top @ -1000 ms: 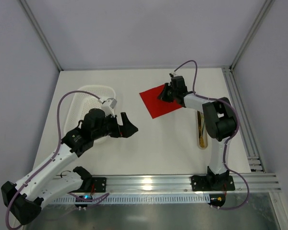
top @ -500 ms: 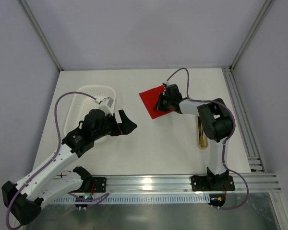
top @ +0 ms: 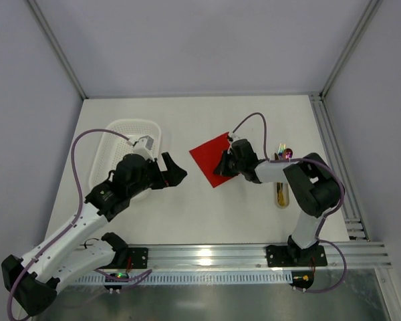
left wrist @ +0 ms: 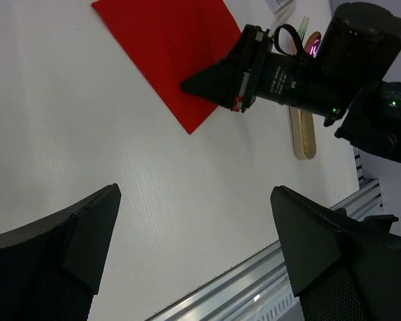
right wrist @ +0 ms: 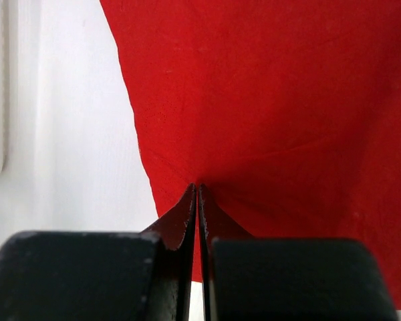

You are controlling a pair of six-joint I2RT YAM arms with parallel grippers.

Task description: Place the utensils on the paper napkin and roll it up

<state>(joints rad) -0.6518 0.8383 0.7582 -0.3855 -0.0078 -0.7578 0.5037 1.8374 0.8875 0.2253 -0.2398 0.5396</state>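
Our left arm covers part of the white perforated plastic basket (top: 113, 137), far left; the left gripper (top: 176, 168) stands apart. At centre, the right gripper (top: 222, 167) presses its shut fingertips onto the thin red square paper napkin (top: 209, 155). Its arm hides the middle of the beige oblong tray (top: 281, 198) and part of the iridescent metal utensils (top: 283, 152).

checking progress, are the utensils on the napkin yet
No, the utensils lie off to the right of the napkin, which is bare red paper.

The paper napkin (top: 210, 155) lies between the basket (top: 130, 123) on its left and the tray (top: 281, 196) on its right
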